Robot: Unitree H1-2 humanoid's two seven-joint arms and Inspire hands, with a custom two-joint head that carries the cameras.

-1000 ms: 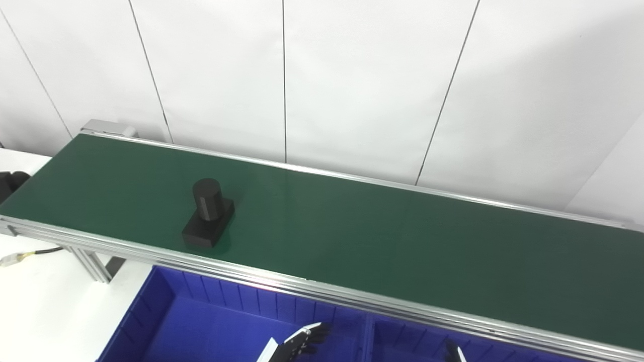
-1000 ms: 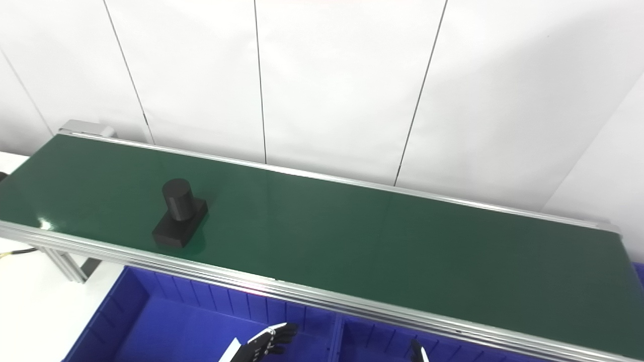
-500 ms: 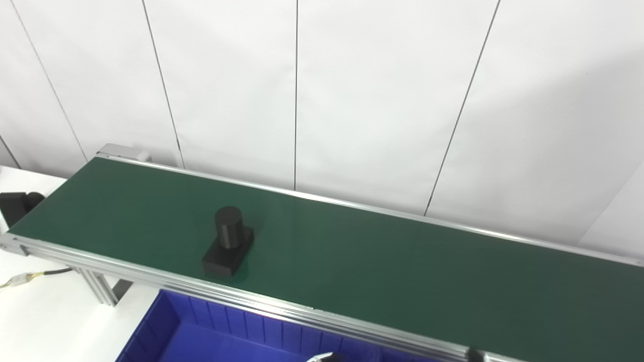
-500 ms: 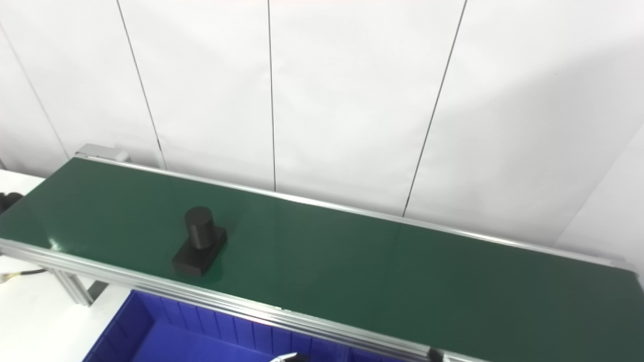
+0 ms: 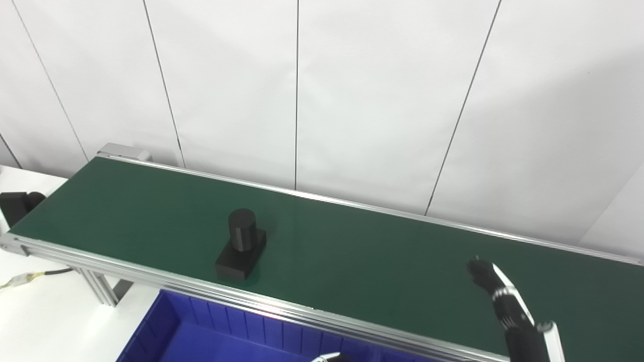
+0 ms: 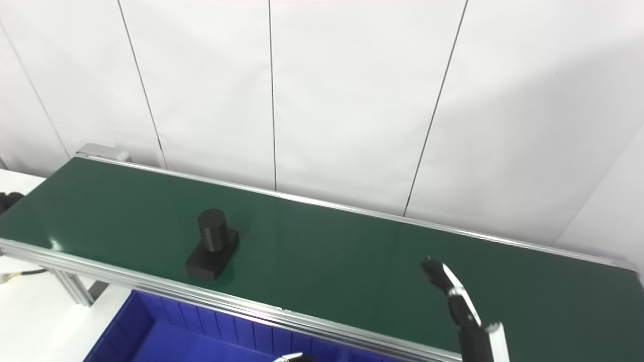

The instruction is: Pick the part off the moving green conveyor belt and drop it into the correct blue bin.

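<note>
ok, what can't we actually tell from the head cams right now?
- Left hand: only fingertips clear the bottom edge in both views; open or shut unknown.
- Right hand: seen edge-on over the conveyor belt, palm cut off by the bottom edge; finger spread unclear.
- Blue bin: mostly below the frame; dividers and contents unseen.
- Black part: far side hidden, surface detail too dark.

A white panelled wall [image 5: 372, 100] with thin dark seams fills the background. At the left, a white surface [image 5: 45, 322] carries a black block [image 5: 15, 205] (partly cut off by the edge) and a dark cable [image 5: 53, 272] with a pale connector.
</note>
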